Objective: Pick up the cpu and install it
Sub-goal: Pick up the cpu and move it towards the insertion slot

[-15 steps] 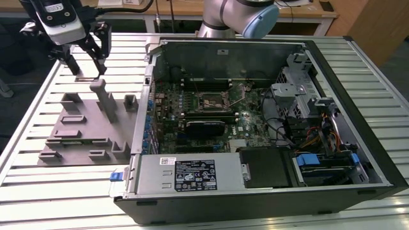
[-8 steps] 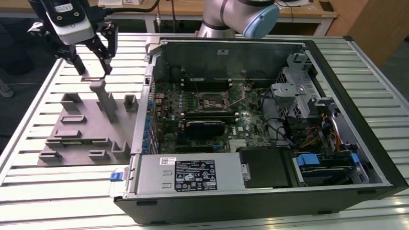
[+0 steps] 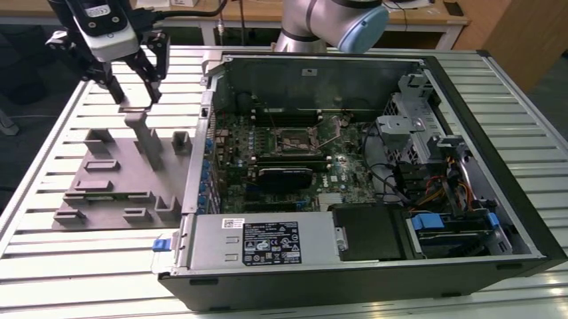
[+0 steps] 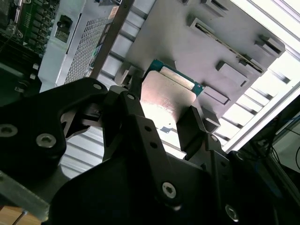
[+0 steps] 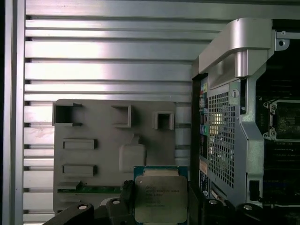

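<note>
The cpu (image 5: 161, 198) is a small square chip with a silvery top and a green rim. It sits between my gripper's (image 5: 160, 190) two dark fingers, which are shut on its opposite edges. The second wrist view shows the same grip from below: the cpu (image 4: 171, 93) is held in the gripper (image 4: 163, 103), lifted off the grey fixture block (image 4: 197, 42). In the exterior view the gripper (image 3: 136, 101) hangs over the far end of the fixture block (image 3: 116, 176), at that view's left. The motherboard's socket (image 3: 293, 139) lies inside the open computer case (image 3: 497, 199).
The case's metal side wall (image 3: 202, 143) stands between the fixture block and the motherboard. Inside are a dark card (image 3: 284, 176), cables (image 3: 426, 186), drive cages and a power supply (image 3: 266, 242). All rests on a slatted metal table (image 3: 53, 266). The arm's joint (image 3: 342, 23) rises behind the case.
</note>
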`<state>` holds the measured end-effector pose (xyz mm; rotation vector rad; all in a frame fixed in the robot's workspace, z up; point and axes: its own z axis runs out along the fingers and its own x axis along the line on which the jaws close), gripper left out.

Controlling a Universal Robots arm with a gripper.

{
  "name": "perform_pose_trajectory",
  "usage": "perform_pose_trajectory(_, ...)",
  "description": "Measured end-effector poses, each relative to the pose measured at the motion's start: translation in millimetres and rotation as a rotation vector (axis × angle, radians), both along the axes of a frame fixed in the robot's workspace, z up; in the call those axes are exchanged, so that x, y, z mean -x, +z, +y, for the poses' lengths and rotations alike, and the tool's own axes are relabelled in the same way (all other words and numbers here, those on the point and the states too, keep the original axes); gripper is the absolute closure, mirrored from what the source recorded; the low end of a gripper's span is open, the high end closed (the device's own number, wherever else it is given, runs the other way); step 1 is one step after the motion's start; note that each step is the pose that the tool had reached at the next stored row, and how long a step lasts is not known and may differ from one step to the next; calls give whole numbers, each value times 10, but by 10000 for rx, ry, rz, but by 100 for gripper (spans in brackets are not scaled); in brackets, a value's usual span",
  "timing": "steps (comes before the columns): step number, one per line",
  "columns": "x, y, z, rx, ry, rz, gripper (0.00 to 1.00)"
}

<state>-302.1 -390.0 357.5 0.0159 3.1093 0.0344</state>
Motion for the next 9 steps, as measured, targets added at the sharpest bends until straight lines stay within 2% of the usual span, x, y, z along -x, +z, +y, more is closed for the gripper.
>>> perform_pose_trajectory(9,-87,0,3,0,-1,0,46)
